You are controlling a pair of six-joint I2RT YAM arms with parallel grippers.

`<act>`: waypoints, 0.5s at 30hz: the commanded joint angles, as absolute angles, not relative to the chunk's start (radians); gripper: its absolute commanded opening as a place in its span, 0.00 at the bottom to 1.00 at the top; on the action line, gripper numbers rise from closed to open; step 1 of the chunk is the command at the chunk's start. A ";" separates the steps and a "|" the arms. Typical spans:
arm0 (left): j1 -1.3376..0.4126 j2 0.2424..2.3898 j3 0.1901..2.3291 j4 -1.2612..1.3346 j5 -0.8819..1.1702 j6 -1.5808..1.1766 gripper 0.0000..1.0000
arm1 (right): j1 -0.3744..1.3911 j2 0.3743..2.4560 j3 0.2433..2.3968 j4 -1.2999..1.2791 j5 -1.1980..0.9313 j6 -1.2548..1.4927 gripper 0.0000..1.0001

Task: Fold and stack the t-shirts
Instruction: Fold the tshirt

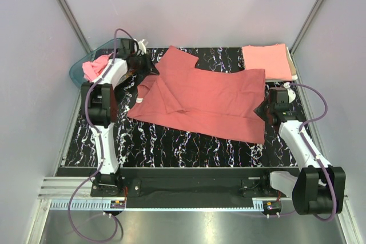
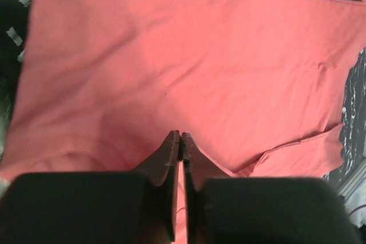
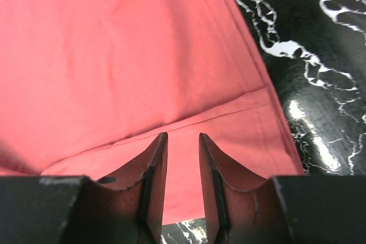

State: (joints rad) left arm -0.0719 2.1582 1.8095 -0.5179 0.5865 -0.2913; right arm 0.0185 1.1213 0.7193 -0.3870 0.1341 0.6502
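Left gripper jaws: tips all but touching, thin slit only, no cloth seen pinched. Right gripper jaws: narrow gap, nothing between, cloth showing through gap below. Brick-red t-shirt spread flat mid-table, left part folded over. Left jaws over its far-left edge; right jaws over hem at its right edge, black marbled table just beside. Folded salmon-pink t-shirt at far right corner. Pink t-shirt bunched in teal tub, far left.

Bright, even overhead light casts soft shadows, white glare spots the glossy bench at 4 o'clock, and the left claw blurs at 6 o'clock.
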 commanded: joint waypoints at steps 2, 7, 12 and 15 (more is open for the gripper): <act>-0.074 2.226 1.911 -0.483 0.688 -0.284 0.15 | 0.015 1.097 0.721 -0.373 0.037 0.658 0.36; -0.075 2.178 1.908 -0.550 0.647 -0.272 0.30 | 0.015 1.115 0.735 -0.368 -0.069 0.646 0.39; -0.084 1.981 1.775 -0.614 0.540 -0.290 0.32 | 0.018 1.144 0.735 -0.374 -0.100 0.701 0.35; -0.109 1.864 1.628 -0.614 0.440 -0.296 0.32 | 0.018 1.187 0.724 -0.380 -0.100 0.777 0.26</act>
